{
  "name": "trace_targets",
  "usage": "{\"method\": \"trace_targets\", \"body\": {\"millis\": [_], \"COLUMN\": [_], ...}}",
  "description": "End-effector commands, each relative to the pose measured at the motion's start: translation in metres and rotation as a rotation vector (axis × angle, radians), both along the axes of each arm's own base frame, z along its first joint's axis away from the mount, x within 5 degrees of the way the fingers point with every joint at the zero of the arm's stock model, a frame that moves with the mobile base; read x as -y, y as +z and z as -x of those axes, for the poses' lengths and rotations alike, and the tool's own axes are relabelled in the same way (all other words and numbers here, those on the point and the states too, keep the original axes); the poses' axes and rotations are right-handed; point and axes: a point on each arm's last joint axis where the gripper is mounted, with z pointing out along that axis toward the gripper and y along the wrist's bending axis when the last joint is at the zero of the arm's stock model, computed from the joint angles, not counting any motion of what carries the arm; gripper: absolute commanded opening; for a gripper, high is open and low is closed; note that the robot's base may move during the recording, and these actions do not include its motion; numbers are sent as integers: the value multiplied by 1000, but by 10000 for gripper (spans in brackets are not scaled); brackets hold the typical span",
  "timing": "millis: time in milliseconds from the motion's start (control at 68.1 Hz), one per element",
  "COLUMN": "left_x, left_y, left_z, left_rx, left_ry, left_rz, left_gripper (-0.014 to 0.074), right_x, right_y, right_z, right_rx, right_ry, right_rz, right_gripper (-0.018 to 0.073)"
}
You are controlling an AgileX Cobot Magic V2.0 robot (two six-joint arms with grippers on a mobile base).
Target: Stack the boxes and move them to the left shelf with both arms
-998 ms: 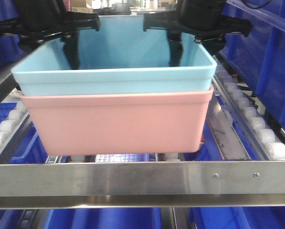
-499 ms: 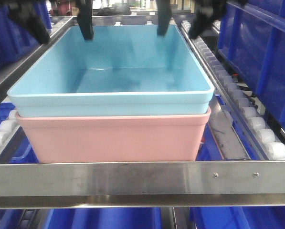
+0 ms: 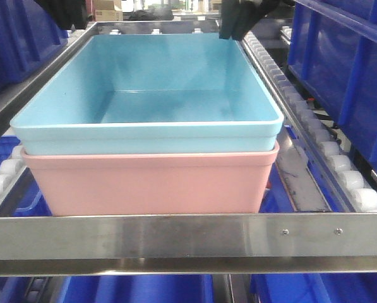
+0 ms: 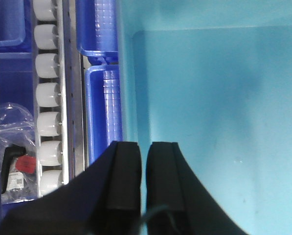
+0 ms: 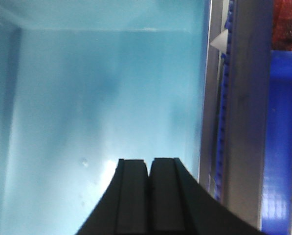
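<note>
The exterior front-facing view gives us the flat steel front bar [image 3: 188, 237] nearest the camera, and directly behind it the salmon pink box [image 3: 151, 180] resting on the shelf [image 3: 340, 173], between its two rows of white rollers [image 3: 330, 154]. The light blue box [image 3: 147, 104] sits nested inside the pink one, rims level and square, so we judge both the stacking and the placing done. Farther back, at the far rim of the boxes, the right pincer [image 3: 233, 22] and the left pincer [image 3: 65, 11] hang above the stack and touch neither box. In the left wrist-mounted view the left pincer [image 4: 145, 183] has its fingers nearly pressed together, only a thin gap between them and nothing pinched; the light blue box's wall runs out ahead of it, with the rollers off to one side and dark blue bins [image 4: 104, 112] between. In the right wrist-mounted view the right pincer [image 5: 148, 196] is likewise pressed together and empty, with the light blue floor ahead of and beneath it. As we read it, what remains is only for the arms to clear the shelf.
</note>
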Motion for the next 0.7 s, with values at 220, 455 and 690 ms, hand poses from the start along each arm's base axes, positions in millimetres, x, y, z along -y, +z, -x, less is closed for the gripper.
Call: {"method": "trace_targets", "body": {"millis": [220,455,690], "left_x": [-9,-38,-66], "left_y": [13,8,2], "left_z": [40,105,162], "left_rx": [258,456,567], "left_ry": [-29,-97,-124], "left_rz": [188,305,366], "left_gripper": [-1,-1,-1], "right_x": [14,39,80], "right_y": [36,32,20], "right_z": [24,80,151], "right_rx": [268,500,616], "right_ry": [58,138,201], "right_rz": [-28,-137,-84], "right_gripper": [56,56,56]}}
